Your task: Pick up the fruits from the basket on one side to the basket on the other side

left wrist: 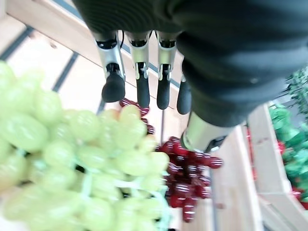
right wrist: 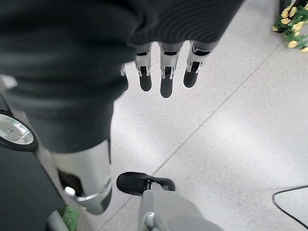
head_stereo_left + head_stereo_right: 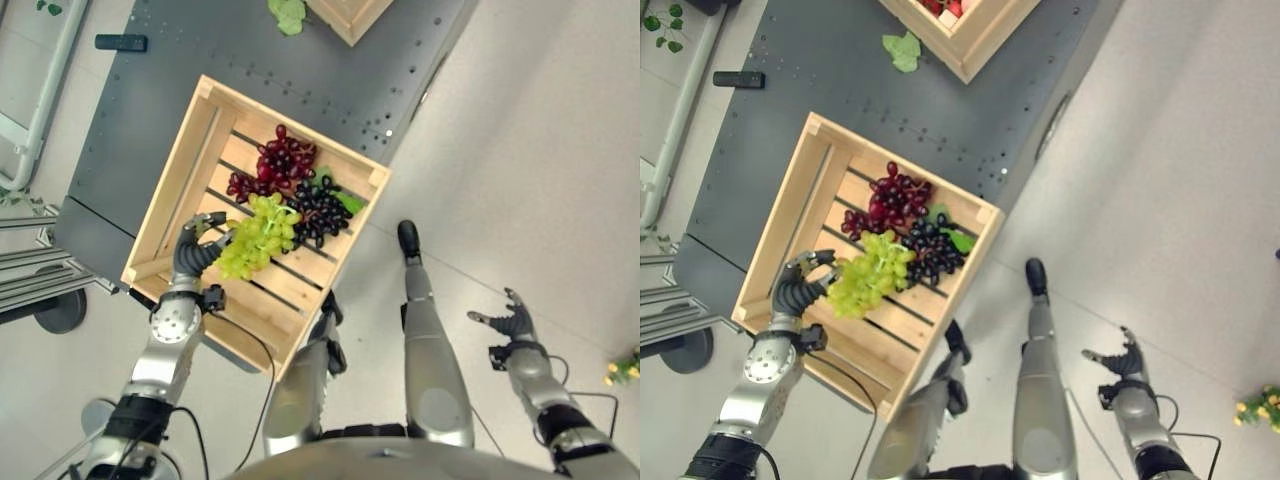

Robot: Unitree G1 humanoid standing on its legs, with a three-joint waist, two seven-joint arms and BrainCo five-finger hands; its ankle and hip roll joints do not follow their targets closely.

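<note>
right hand (image 3: 510,318), nearest, hangs low at the robot's right side over the pale speckled floor (image 3: 520,150), well apart from the table; fingers (image 2: 164,77) straight and relaxed, fully open, holding nothing. a small clump of yellow flowers (image 3: 622,368) lies on the floor further to the right.

left hand (image 3: 800,285) reaches into the near end of the wooden crate (image 3: 170,175), fingers (image 1: 113,85) beside the green grapes (image 3: 258,235), thumb on the same side of the bunch. in the left wrist view the green grapes (image 1: 72,163) sit close against the fingertips. the bunch is not lifted.

the crate stands on a dark grey table (image 3: 150,90), its near corner over the table's edge. 3 bunches lie in it: the green grapes in the middle, black grapes (image 3: 320,210) just beside them toward the right wall with a green leaf (image 3: 349,202), and red grapes (image 3: 285,160) beyond, touching both.

further off on the table: a loose green leaf (image 3: 903,50), a small black bar (image 3: 738,79) near the left edge, and a 2nd wooden crate (image 3: 965,35) at the far side holding something red.
</note>
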